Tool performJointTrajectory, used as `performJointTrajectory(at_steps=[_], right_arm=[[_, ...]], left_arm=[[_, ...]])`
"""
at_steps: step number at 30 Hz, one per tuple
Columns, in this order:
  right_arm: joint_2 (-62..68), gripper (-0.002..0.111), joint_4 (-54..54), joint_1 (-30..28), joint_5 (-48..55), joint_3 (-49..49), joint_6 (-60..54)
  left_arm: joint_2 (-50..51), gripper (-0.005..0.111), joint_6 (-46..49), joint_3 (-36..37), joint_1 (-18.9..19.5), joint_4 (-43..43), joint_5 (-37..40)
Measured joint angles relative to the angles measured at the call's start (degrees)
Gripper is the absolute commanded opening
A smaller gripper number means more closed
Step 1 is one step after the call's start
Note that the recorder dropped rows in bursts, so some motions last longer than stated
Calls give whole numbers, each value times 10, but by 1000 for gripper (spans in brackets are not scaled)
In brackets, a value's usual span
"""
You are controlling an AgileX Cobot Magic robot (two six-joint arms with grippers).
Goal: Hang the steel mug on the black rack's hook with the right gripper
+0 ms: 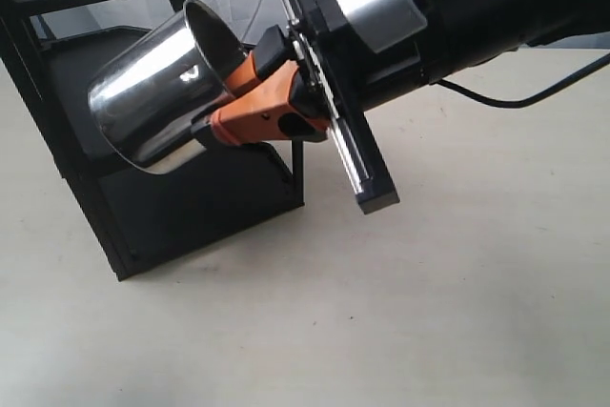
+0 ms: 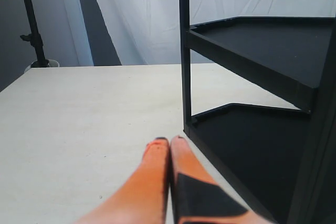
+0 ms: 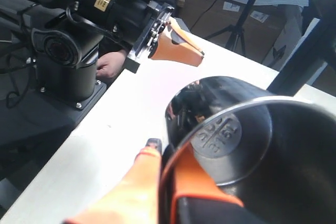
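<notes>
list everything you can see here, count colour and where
steel mug: one, shiny silver, held tilted in the air in front of the rack, rim pinched by the right gripper
black rack: one, matte black, standing on the table at the left of the exterior view, two shelves
table: one, pale beige, under everything
cable: one, black, hanging in the air by the right arm
right gripper: one, orange and black fingers, shut on the mug rim
left gripper: one, orange and black, shut, well up over the table beside the rack
</notes>
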Motion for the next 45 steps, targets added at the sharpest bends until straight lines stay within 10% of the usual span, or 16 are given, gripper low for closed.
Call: performJointTrajectory(at_steps=[45], right_arm=[[56, -1, 1, -14, 9, -36, -4]], left_arm=[[0, 1, 0, 0, 0, 55, 0]])
